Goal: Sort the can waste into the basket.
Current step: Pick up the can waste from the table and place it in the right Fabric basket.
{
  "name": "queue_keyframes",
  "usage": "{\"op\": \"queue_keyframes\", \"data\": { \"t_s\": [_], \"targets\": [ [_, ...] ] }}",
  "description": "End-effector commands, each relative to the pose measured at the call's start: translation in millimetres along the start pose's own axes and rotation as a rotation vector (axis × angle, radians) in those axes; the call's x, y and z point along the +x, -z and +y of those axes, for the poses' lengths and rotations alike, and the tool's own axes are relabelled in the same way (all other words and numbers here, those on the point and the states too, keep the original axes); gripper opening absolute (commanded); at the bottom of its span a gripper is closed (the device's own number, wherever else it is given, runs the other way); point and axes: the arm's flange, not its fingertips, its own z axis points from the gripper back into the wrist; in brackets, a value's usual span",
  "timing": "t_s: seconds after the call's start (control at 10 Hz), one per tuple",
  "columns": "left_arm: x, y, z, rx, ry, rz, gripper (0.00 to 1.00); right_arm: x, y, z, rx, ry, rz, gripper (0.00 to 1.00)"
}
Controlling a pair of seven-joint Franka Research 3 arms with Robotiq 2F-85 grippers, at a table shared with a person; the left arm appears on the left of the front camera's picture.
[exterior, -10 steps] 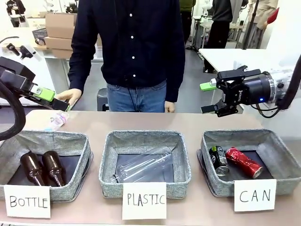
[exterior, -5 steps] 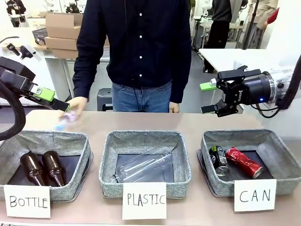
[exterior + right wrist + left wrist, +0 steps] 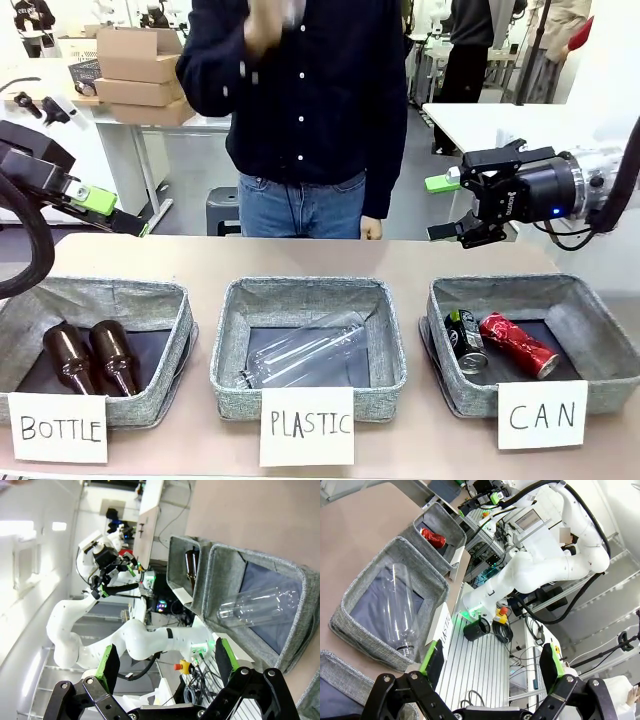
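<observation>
Both cans lie inside the grey CAN basket at the front right: the red can and, on its left, the black and silver can. My right gripper hangs open and empty above the table, behind that basket's far left corner. Over the far left of the table my left gripper is open too, with nothing in it. The left wrist view looks past my open left gripper to the red can in the farthest basket. My right gripper stands open in its own view.
The PLASTIC basket in the middle holds a clear bottle. The BOTTLE basket at the left holds two brown bottles. A person stands across the table with a raised hand, blurred.
The person's hand picked up a small clear bottle from the far left of the table and swung up to chest height. Neither arm moved.
</observation>
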Motion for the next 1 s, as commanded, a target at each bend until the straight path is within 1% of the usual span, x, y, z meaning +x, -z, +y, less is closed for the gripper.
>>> {"op": "queue_keyframes", "data": {
  "t_s": [0.0,0.9],
  "targets": [
    [3.8,1.2,-5.2,-0.002,-0.012,-0.012,1.0,3.2,-1.2,0.6,0.01,-0.02,0.006,1.0],
    [3.8,1.2,-5.2,-0.002,-0.012,-0.012,1.0,3.2,-1.2,0.6,0.01,-0.02,0.006,1.0]
  ]
}}
